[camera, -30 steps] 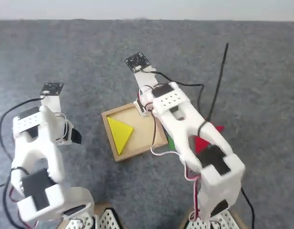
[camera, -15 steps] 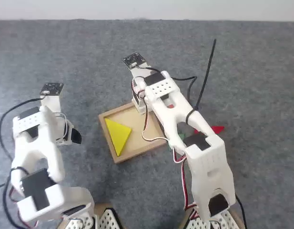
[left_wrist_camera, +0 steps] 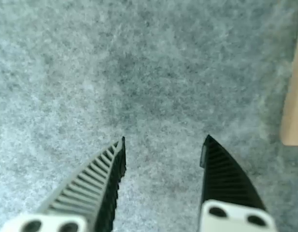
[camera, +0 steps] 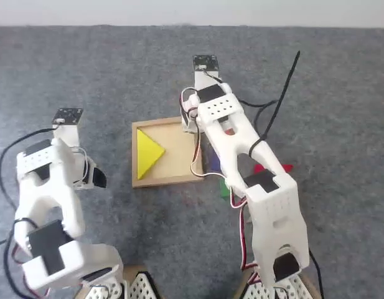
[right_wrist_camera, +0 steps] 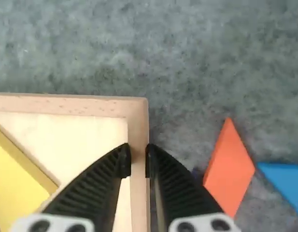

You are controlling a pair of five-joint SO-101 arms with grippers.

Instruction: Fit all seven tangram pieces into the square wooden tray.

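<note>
Wooden tray rim pinched by ribbed right tool; left tool gapes over grey felt.

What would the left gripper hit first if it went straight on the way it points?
Probably only the grey mat. The left gripper, open, points at bare mat, and the wooden tray lies off to the side of its line. Depth is unclear.

high camera looks down over grey felt tabletop; both wrist cameras close, facing down; all share light square wooden tray rim.
</note>
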